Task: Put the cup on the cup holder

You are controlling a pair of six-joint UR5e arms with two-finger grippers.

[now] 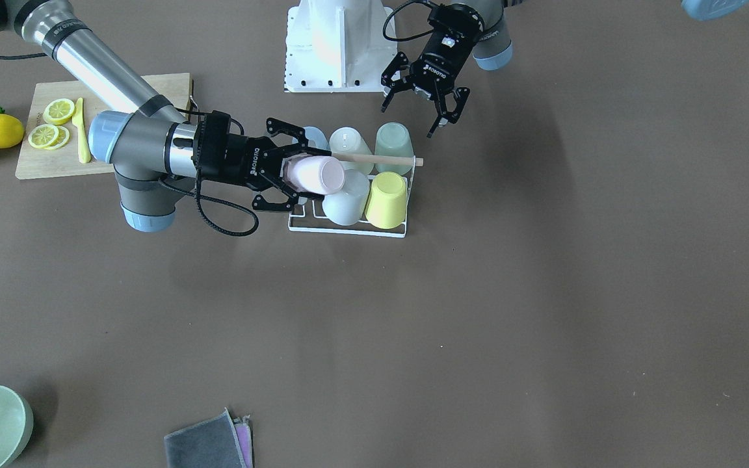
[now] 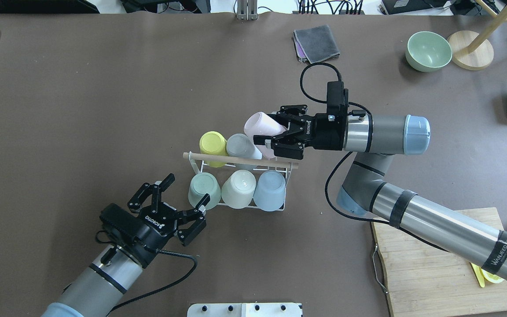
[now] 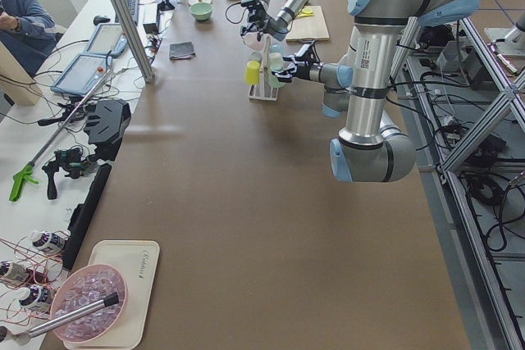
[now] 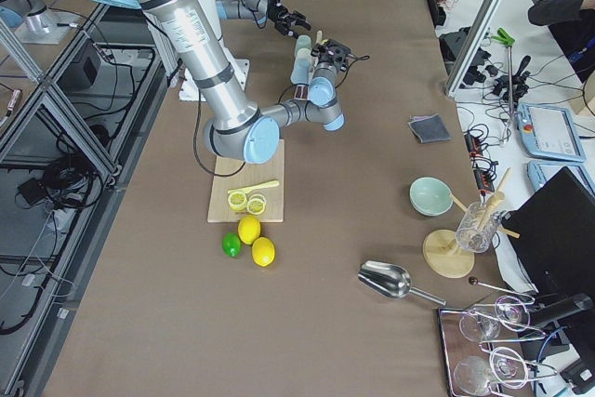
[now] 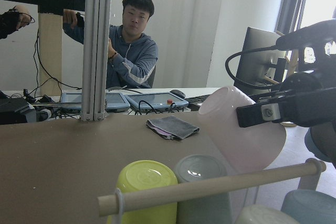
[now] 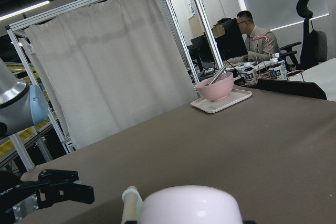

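The right gripper (image 2: 275,135), jaws clamped on the tilted pink cup (image 2: 258,124), holds it over the cup holder (image 2: 286,189) at its 1 o'clock corner, where lowering it askew could knock the neighbouring grey cup (image 2: 240,145) or the wooden rod (image 2: 236,159), while the left gripper (image 2: 185,197) hovers with jaws apart at 8 o'clock.

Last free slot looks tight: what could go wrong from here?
The pink cup, tilted in the right gripper, is close to the grey cup; lowering it may knock that one off its prong. The gripper is close above the wooden rod and could snag it, dragging the cup holder. The open left gripper hangs beside the green cup and may bump it.
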